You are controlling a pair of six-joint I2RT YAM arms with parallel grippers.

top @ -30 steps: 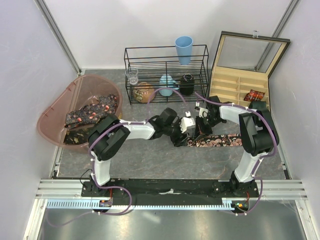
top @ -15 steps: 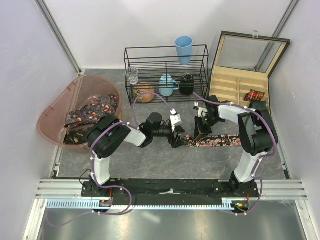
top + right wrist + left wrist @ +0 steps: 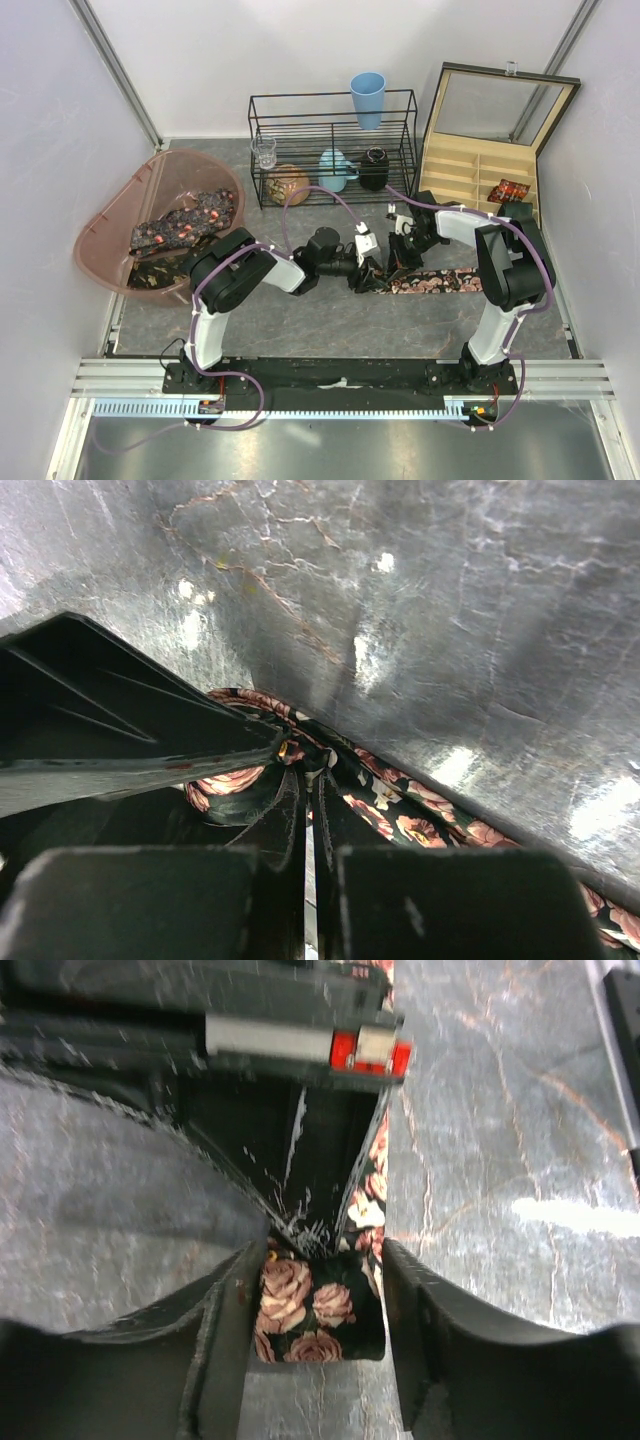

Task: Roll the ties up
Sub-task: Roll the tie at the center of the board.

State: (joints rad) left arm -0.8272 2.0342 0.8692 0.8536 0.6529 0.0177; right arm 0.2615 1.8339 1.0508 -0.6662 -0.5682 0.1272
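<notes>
One dark rose-patterned tie [image 3: 440, 281] lies flat on the table, running left to right. My left gripper [image 3: 367, 275] is at its left end. In the left wrist view the folded tie end [image 3: 320, 1310] lies between the spread fingers [image 3: 225, 1330], so this gripper [image 3: 320, 1290] is open around it. My right gripper [image 3: 398, 262] stands just to the right, fingers pressed together on a fold of the tie [image 3: 420, 815]. Its fingertips [image 3: 290, 790] pinch the fabric. More ties [image 3: 185, 222] lie in the pink tub [image 3: 110, 215]. A small rolled tie [image 3: 510, 190] sits in the wooden box.
A black wire rack [image 3: 330, 150] with a glass, jars and a blue cup [image 3: 367, 98] stands behind the grippers. An open compartmented wooden box [image 3: 475, 175] is at the back right. The two grippers are very close together.
My left gripper drew back to the left, then moved right again onto the tie's left end. My right gripper stayed put on the tie.
</notes>
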